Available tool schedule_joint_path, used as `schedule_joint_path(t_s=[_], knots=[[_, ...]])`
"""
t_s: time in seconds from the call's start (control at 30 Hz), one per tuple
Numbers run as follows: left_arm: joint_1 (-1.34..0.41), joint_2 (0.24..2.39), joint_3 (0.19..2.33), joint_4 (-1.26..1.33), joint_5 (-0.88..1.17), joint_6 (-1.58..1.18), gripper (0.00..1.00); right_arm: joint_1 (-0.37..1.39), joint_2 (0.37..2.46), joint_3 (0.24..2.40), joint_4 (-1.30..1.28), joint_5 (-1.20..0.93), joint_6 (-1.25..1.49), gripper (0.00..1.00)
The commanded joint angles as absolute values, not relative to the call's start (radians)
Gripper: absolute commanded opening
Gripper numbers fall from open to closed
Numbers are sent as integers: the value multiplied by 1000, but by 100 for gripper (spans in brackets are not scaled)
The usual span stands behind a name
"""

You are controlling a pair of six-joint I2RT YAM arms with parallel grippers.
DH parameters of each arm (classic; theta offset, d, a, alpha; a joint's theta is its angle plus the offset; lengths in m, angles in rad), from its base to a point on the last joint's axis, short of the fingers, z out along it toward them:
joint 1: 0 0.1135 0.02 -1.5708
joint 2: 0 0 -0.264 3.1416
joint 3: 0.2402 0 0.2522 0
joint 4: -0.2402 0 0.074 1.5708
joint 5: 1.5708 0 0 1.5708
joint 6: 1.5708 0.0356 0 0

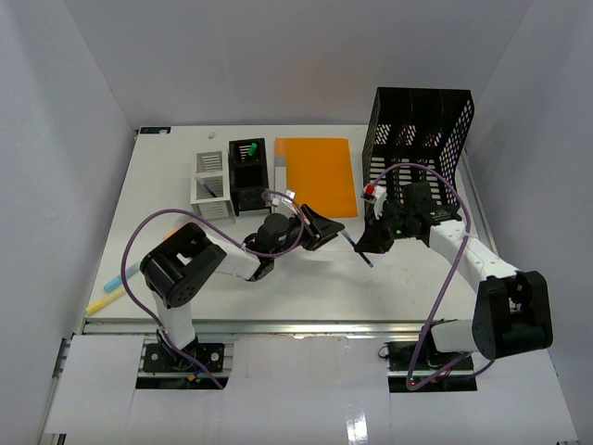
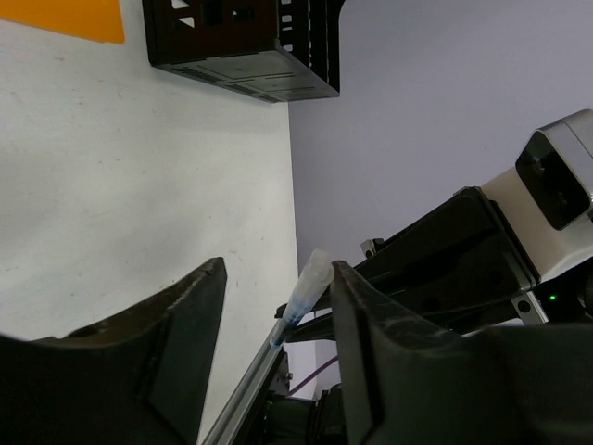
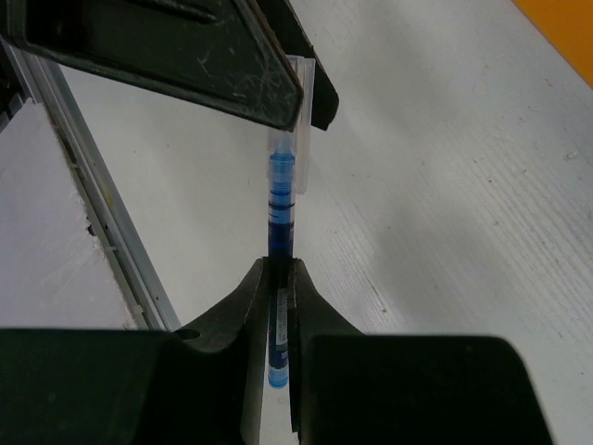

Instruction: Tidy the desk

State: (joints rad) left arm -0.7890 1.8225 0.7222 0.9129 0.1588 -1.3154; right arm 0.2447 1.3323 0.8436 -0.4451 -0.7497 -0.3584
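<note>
The desk [image 1: 232,297] is a white tabletop with a metal rail [image 1: 278,324] along its front edge. My right gripper [image 1: 369,248] hangs over the middle of the desk, shut on a blue pen [image 3: 281,250] with a clear cap. The pen [image 1: 366,260] points toward my left gripper [image 1: 335,234]. My left gripper is open. In the left wrist view the pen's capped end [image 2: 310,287] lies between the spread fingers of the left gripper [image 2: 278,269], close against the right one [image 2: 371,352]. In the right wrist view the right gripper [image 3: 279,269] pinches the pen's barrel.
An orange folder [image 1: 317,174] lies flat at the back centre. A tall black mesh basket [image 1: 417,130] stands at the back right. A white holder [image 1: 211,184] and a black holder [image 1: 246,171] stand at the back left. Highlighters [image 1: 111,292] lie at the front left edge.
</note>
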Motion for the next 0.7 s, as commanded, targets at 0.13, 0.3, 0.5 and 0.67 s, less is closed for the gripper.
schedule_joint_path(t_s=[0.13,0.3,0.5,0.67], knots=[[-825,1897,823,963,202,-1311,46,250,1324,877,-415,-815,-328,8],[-833,1895,842,934,237,-1263,23,249,1321,876,-414,-821,-329,9],[-834,1838,845,840,250,-1173,0,249,1318,877,-421,-844,-345,39],[-834,1729,890,553,221,-957,0,238,1270,865,-434,-858,-382,82]])
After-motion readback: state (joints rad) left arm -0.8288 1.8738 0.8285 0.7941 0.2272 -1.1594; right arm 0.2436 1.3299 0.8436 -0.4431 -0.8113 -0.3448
